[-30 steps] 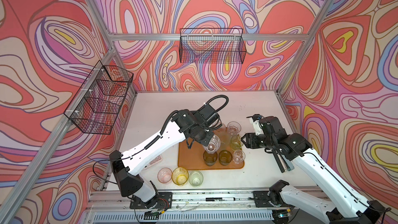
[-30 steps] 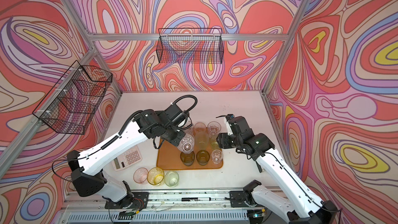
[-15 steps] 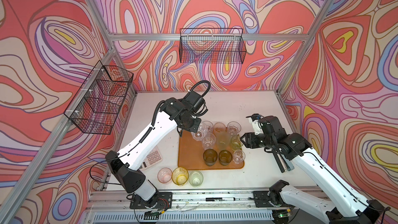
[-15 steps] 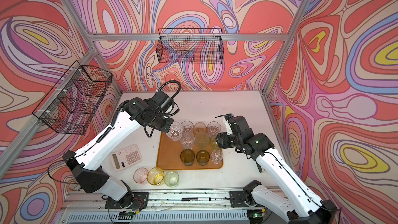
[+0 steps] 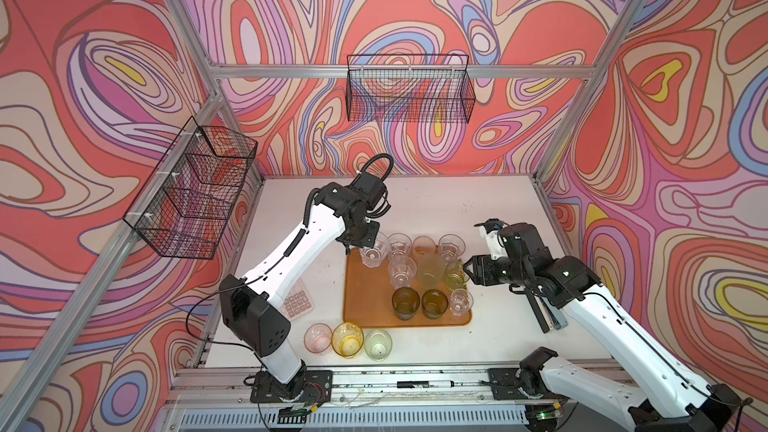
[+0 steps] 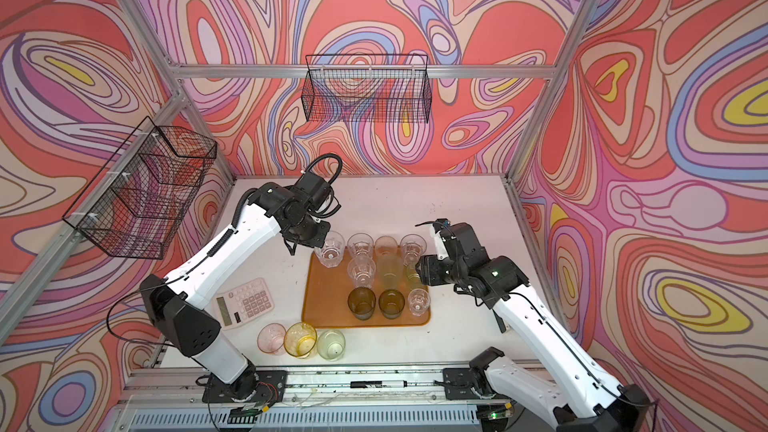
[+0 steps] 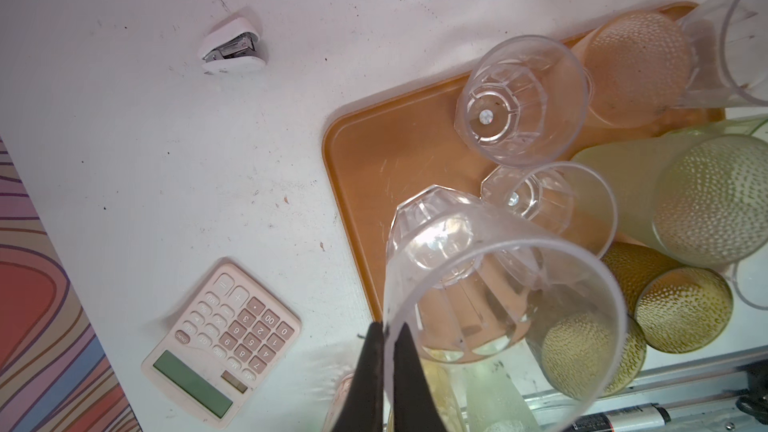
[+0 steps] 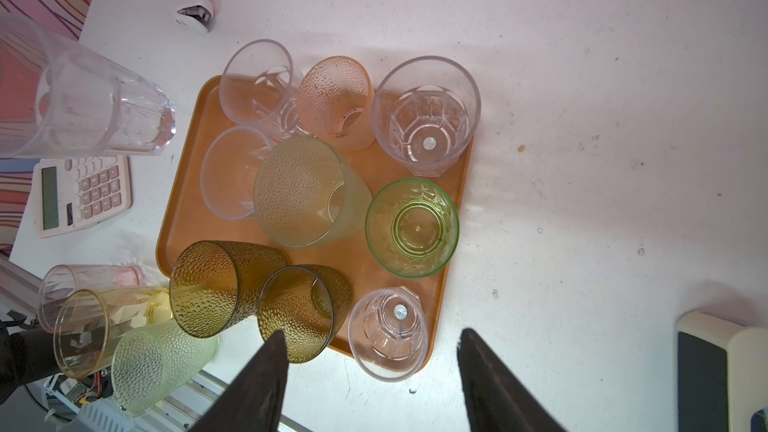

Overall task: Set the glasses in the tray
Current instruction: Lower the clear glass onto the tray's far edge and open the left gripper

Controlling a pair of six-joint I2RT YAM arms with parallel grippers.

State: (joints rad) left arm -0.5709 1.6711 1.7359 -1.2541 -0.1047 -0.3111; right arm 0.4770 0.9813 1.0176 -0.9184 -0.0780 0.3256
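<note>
So the left gripper (image 7: 384,328) is pinching the rim of a clear glass (image 7: 498,284), jaws nearly closed on its wall, and the glass is hanging over the tray's (image 5: 365,301) far left corner (can't tell if its base is touching down). The right gripper (image 8: 372,332) is hovering by the tray's right edge, jaws wide and gripping nothing. Nine other glasses (image 8: 426,114) are standing on the tray. A pink glass (image 5: 318,337), yellow glass (image 5: 347,338) and green glass (image 5: 378,344) are sitting on the table (image 5: 436,209) just in front.
</note>
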